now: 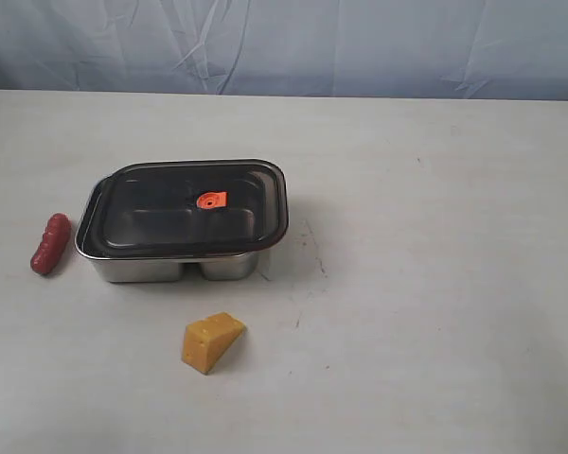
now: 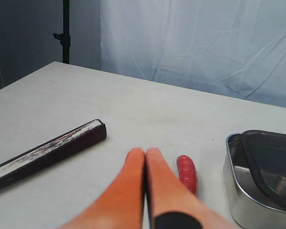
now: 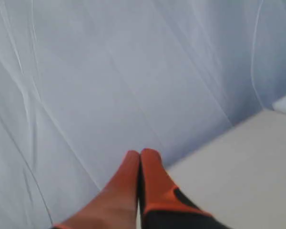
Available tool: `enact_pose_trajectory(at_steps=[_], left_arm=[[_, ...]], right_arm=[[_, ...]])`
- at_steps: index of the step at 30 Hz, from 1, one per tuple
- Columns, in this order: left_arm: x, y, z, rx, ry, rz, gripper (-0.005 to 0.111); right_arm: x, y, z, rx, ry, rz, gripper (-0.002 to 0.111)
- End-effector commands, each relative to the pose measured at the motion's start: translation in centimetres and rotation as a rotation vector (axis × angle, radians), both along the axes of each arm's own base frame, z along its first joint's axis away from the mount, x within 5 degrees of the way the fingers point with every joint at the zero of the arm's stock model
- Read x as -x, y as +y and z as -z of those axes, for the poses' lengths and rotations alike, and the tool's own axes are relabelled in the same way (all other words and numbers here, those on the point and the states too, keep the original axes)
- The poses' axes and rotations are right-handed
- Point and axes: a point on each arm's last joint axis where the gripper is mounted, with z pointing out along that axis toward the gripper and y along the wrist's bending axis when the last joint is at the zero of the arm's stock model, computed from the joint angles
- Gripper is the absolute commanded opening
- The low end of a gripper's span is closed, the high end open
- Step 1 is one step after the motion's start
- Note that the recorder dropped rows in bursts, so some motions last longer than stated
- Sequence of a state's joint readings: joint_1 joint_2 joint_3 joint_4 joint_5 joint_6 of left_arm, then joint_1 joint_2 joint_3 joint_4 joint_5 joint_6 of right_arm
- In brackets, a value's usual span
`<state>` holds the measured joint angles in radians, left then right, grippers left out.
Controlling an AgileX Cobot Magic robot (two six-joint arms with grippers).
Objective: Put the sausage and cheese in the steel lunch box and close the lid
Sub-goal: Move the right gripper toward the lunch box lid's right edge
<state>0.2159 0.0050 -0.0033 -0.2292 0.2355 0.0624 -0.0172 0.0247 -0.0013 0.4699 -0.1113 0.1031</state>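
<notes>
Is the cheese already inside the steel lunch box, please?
No, the cheese lies on the table, apart from the steel lunch box, whose lid rests on top of it.

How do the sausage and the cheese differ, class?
The sausage is dark red; the cheese is yellow-orange. The sausage is a ridged rod; the cheese is a wedge. The sausage lies left of the lunch box; the cheese lies in front. Both rest on the table, outside it.
</notes>
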Motion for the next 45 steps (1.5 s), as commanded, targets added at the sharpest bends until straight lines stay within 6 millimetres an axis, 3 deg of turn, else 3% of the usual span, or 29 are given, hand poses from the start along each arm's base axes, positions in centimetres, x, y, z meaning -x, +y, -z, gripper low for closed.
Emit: enact_pose_trajectory(at_steps=[1, 8, 14, 18, 25, 29, 33, 38, 41, 45], left_arm=[[0.0, 0.0, 0.1, -0.006, -0.002, 0.007, 0.000], [0.0, 0.0, 0.1, -0.006, -0.002, 0.007, 0.000], [0.0, 0.0, 0.1, -0.006, -0.002, 0.007, 0.000], [0.0, 0.0, 0.1, -0.006, -0.002, 0.007, 0.000], [0.0, 0.0, 0.1, -0.006, -0.002, 0.007, 0.000], [0.0, 0.0, 0.1, -0.006, -0.002, 0.007, 0.000], [0.0, 0.0, 0.1, -0.006, -0.002, 0.007, 0.000], [0.0, 0.0, 0.1, -0.006, -0.002, 0.007, 0.000], [0.0, 0.0, 0.1, -0.006, -0.002, 0.007, 0.000], [0.0, 0.0, 0.1, -0.006, -0.002, 0.007, 0.000]], right_arm=[[1.0, -1.8, -2.1, -0.273, -0.301, 0.128, -0.001], [0.6, -1.0, -1.7, -0.521, -0.263, -0.033, -0.001], [0.1, 0.1, -5.2, -0.382, -0.147, -0.103, -0.001], [-1.7, 0.4, -7.6, -0.263, 0.048, -0.084, -0.001], [-8.6, 0.5, -11.9, -0.012, 0.251, -0.066, -0.001], [-14.0, 1.8, -12.4, 0.071, 0.358, -0.129, -0.001], [-20.0, 3.6, -11.1, 0.155, 0.482, -0.190, -0.001], [-26.9, 5.8, -7.9, 0.208, 0.651, -0.245, -0.001], [-30.3, 7.5, -5.2, 0.280, 0.769, -0.296, -0.001], [-33.1, 9.9, -2.2, 0.314, 0.908, -0.432, -0.001]])
